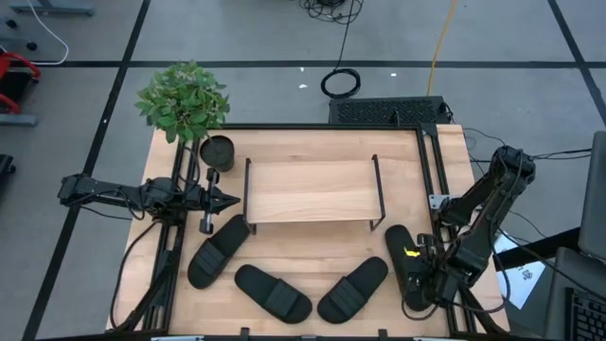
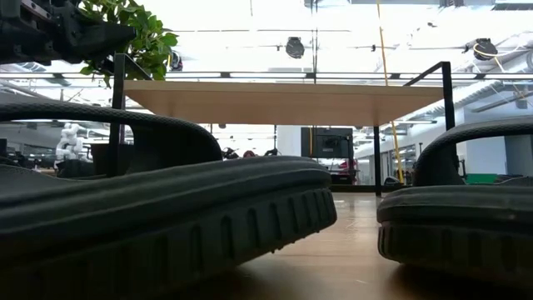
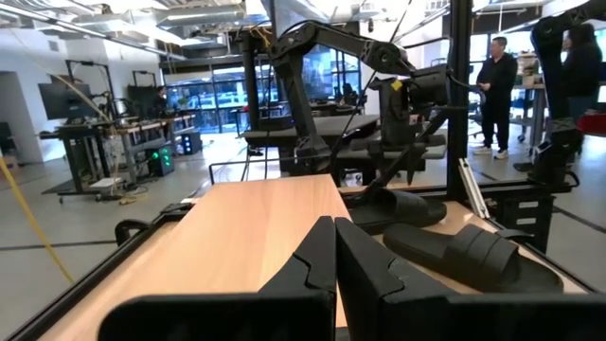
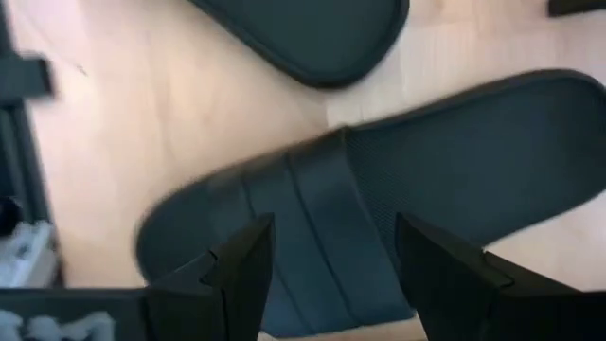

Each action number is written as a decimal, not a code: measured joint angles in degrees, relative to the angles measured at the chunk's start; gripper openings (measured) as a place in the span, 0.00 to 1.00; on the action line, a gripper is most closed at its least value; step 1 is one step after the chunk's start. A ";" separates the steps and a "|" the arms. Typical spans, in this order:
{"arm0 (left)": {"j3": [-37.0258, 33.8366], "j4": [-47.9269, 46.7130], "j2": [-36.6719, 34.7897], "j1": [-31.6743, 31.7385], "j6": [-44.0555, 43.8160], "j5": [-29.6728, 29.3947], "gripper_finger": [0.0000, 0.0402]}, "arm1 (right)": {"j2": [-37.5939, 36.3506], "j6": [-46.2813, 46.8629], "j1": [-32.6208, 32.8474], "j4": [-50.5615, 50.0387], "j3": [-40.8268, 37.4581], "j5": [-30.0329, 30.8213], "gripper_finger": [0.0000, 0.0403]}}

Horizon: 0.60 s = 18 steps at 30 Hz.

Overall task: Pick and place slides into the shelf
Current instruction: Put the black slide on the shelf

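Four black slides lie on the table in front of the shelf (image 1: 312,192): one at the left (image 1: 218,251), two in the middle (image 1: 273,292) (image 1: 352,289), and one at the right (image 1: 405,260). My right gripper (image 4: 331,275) is open above the right slide (image 4: 379,180) and points down, with one finger on each side of its ribbed strap (image 4: 322,218). My left gripper (image 3: 333,256) is shut and hovers at the shelf's left end, higher than the top board (image 3: 256,227). The low view shows two slides (image 2: 158,217) (image 2: 466,217) close up, with the shelf top (image 2: 283,100) behind them. My right gripper comes at the right slide from above, fingers (image 4: 241,270) astride the strap (image 4: 322,218) and across the slide's length. I cannot tell whether they touch it. The slide lies flat on the table.
A potted plant (image 1: 183,99) stands at the far left corner. Black frame rails run along the table's sides (image 1: 431,170). People stand in the room beyond (image 3: 492,90).
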 joint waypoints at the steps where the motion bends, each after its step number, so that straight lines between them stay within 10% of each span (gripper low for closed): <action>1: 0.00 0.00 0.00 0.01 0.00 0.01 0.02 | 0.00 -0.38 -0.18 -0.42 -0.38 -0.44 0.52; 18: 0.00 -0.95 0.00 0.00 0.17 0.01 0.02 | -0.59 -10.01 -4.62 -1.18 -1.66 -3.55 0.52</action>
